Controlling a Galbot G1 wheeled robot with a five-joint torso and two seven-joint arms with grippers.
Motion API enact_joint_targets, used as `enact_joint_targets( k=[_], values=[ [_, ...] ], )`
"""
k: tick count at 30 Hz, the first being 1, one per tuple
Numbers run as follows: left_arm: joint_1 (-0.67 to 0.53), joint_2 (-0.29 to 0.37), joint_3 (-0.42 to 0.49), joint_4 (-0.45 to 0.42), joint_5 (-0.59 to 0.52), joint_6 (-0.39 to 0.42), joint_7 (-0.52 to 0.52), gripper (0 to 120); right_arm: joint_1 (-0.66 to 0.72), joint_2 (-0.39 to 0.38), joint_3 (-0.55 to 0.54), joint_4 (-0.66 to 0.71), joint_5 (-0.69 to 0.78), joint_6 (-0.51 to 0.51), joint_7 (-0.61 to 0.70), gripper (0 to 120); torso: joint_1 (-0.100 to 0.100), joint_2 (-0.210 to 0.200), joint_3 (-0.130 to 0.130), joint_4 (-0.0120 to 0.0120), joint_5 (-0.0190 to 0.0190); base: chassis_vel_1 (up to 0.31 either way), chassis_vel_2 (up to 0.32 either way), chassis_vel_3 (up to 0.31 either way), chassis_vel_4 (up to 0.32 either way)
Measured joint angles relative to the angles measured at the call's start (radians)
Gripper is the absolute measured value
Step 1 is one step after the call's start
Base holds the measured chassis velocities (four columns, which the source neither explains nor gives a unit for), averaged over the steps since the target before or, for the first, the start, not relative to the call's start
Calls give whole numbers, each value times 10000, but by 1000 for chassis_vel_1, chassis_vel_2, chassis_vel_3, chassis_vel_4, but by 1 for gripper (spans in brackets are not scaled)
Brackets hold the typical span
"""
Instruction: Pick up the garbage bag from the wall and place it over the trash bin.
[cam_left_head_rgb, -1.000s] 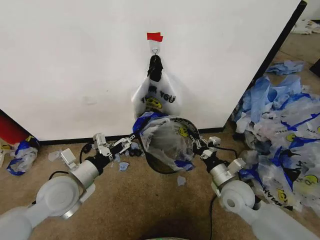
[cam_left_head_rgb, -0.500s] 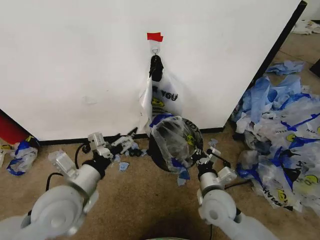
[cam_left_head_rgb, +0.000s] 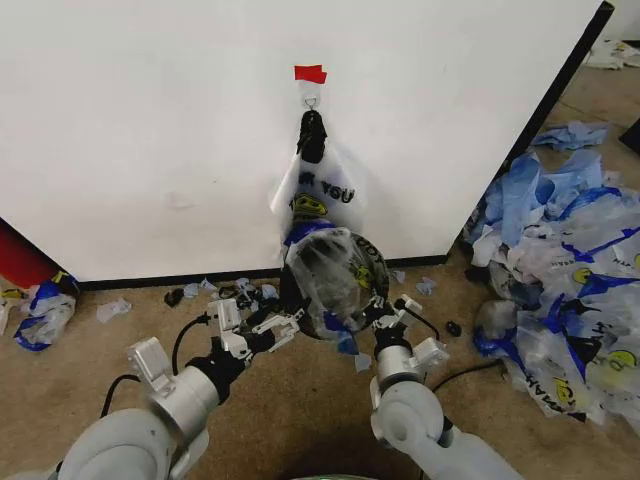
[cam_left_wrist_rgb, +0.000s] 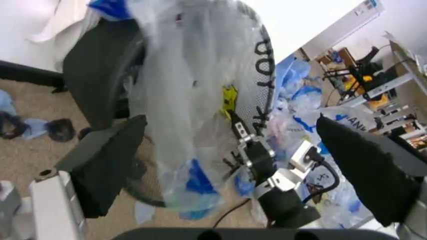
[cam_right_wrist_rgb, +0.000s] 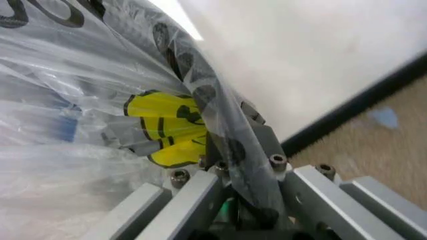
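Plastic garbage bag (cam_left_head_rgb: 335, 280) (one) over trash bin (cam_left_head_rgb: 352, 262) | right claw (cam_left_head_rgb: 378, 312) pinching it | left claw (cam_left_head_rgb: 268, 327) agape, empty

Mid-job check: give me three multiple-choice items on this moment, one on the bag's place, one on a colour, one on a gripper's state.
1. The garbage bag in the right gripper lies: A over the trash bin; B under it; C far from it.
2. The tape strip on the wall is: A blue; B red; C green.
3. The left gripper is: A shut on the bag; B shut on the bin; C open.
Key: A, film drapes the mesh; B, red above the hook; C, its fingers stand wide apart.
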Motion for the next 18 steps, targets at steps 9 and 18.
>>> enact_joint_targets(
  k=[9,18],
  values=[
    [-405,-265,860,316,-20,65,165,100,275,157,-470,-93,-568,55,-492,0,0,0,0,3,-1,0,0,0,0],
    [-528,-483,1288,584,215,55,230,100,303,60,-633,44,-646,78,-735,0,0,0,0,3,0,0,0,0,0]
  ],
)
